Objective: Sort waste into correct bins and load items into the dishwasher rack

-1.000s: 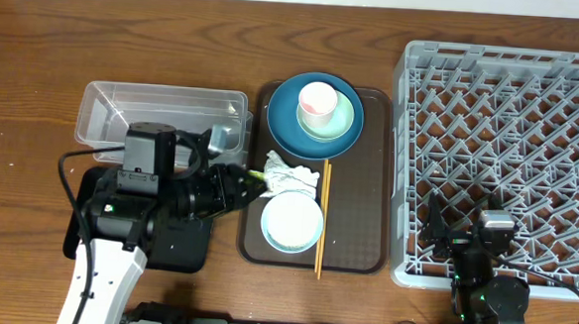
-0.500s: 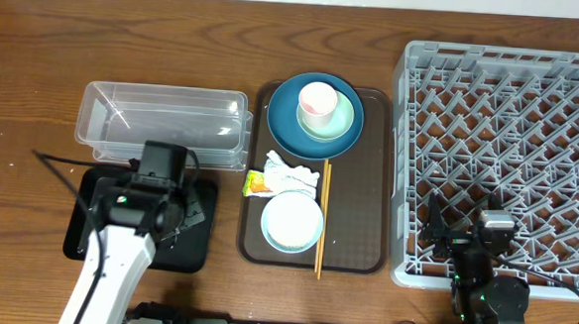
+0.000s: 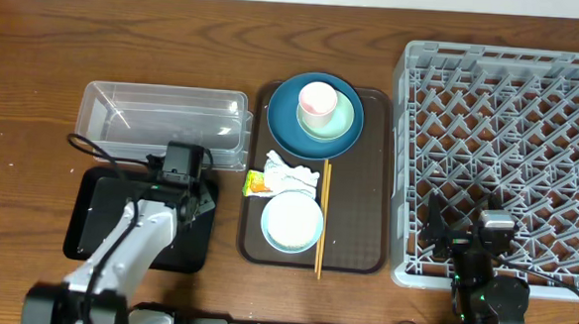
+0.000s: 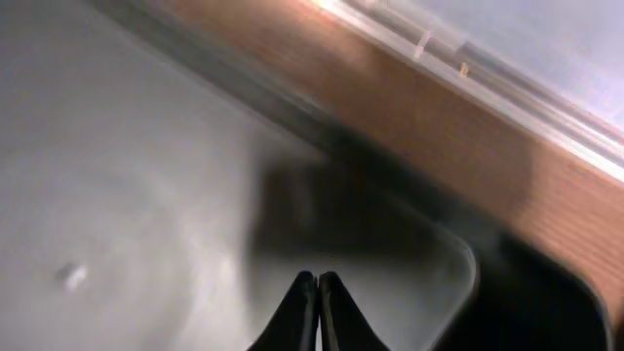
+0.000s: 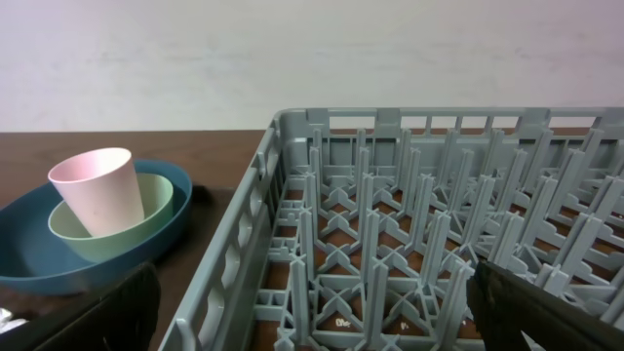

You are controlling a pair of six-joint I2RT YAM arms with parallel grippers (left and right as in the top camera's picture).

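early stage: left fingers [image 4: 304, 312] closed, empty, over black tray [image 3: 84, 201]; right fingers [image 5: 88, 312] spread; rack [image 3: 499, 143] empty; tissue [image 3: 291, 172], wrapper [image 3: 257, 183], dishes [image 3: 315, 114] lie on brown tray [image 3: 361, 225].

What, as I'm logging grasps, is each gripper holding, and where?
Nothing: left gripper shut empty above the black tray; right gripper open, empty.

Place: robot test bench, staged as a kitchen clean-up
Signs: wooden surface [image 3: 36, 69], plain white wall [image 5: 292, 58], dishwasher rack [image 3: 405, 158], robot arm [image 3: 131, 241]
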